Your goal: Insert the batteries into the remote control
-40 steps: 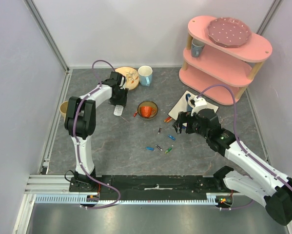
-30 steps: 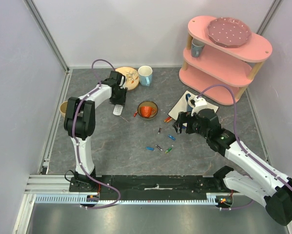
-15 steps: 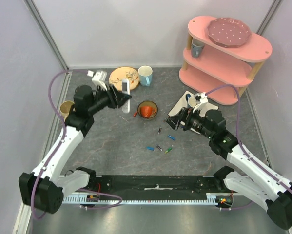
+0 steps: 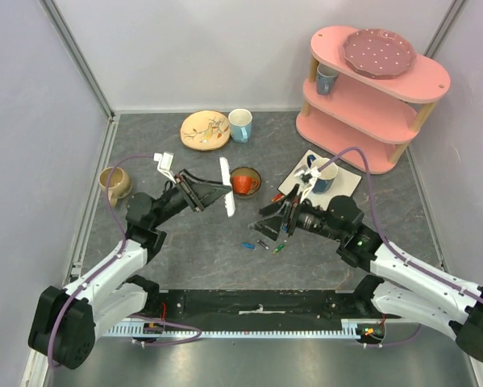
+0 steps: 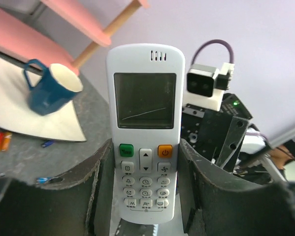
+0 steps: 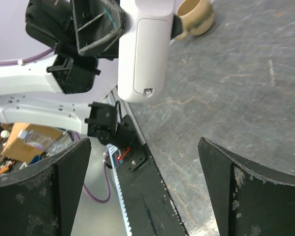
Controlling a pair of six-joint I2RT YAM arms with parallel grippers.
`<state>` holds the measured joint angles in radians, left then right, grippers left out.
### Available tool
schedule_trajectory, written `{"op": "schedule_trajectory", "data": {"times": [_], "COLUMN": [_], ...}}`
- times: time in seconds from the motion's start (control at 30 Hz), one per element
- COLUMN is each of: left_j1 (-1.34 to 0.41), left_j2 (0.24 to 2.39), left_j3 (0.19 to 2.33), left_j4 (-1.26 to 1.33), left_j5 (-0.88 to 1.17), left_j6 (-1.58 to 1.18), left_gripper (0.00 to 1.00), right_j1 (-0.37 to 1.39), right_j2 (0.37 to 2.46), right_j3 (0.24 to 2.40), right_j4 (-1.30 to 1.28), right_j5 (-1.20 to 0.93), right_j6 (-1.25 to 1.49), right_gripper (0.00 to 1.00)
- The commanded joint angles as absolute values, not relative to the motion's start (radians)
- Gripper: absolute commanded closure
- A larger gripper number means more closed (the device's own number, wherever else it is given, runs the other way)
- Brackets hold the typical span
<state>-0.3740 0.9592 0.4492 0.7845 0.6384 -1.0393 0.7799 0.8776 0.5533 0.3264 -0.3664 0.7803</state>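
White remote control (image 5: 146, 128) centre frame, dark screen, one green button, one orange, navy mug (image 5: 51, 91) on a white mat (image 5: 19, 115) at right, pink shelf (image 4: 370, 89) upper right, pink plate (image 4: 378, 50) dotted white, blue battery (image 4: 247, 245) and green battery (image 4: 279, 248) on the grey veined table (image 4: 209, 262)

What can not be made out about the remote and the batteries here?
- Inside of the remote control: right wrist view, its closed back cover hides it.
- Button labels: left wrist view, too small and blurred.
- Batteries: top view, too small to count or tell their ends.
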Motion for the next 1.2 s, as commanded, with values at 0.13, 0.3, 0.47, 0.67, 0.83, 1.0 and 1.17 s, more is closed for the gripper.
{"op": "schedule_trajectory", "data": {"times": [0.13,0.3,0.47,0.67,0.83,1.0,1.17], "left_j1": [-0.449,-0.48,-0.508,-0.52,-0.522,-0.526,-0.532], "left_j2": [0.948,0.976,1.002,1.002,0.996,0.996,0.999], "left_j3": [0.344,0.341,0.344,0.337,0.337,0.341,0.337], "left_j4": [1.199,1.238,1.284,1.292,1.282,1.282,1.285], "left_j5": [0.545,0.543,0.552,0.56,0.564,0.563,0.558], "left_j6": [-1.181,-1.196,-1.215,-1.216,-1.21,-1.21,-1.21], "left_gripper": [0.98,0.98,0.98,0.98,0.98,0.98,0.98], "right_j1": [0.923,0.931,0.933,0.931,0.93,0.931,0.933], "right_j2": [0.908,0.936,0.986,1.037,1.06,1.092,1.114], "right_j3": [0.581,0.58,0.607,0.64,0.647,0.658,0.66], "right_j4": [0.445,0.495,0.554,0.603,0.66,0.67,0.695], "right_j5": [-0.229,-0.195,-0.212,-0.239,-0.262,-0.281,-0.296], "right_j6": [0.762,0.768,0.779,0.781,0.795,0.801,0.81], "right_gripper": [0.02,0.02,0.02,0.02,0.02,0.06,0.11]}}
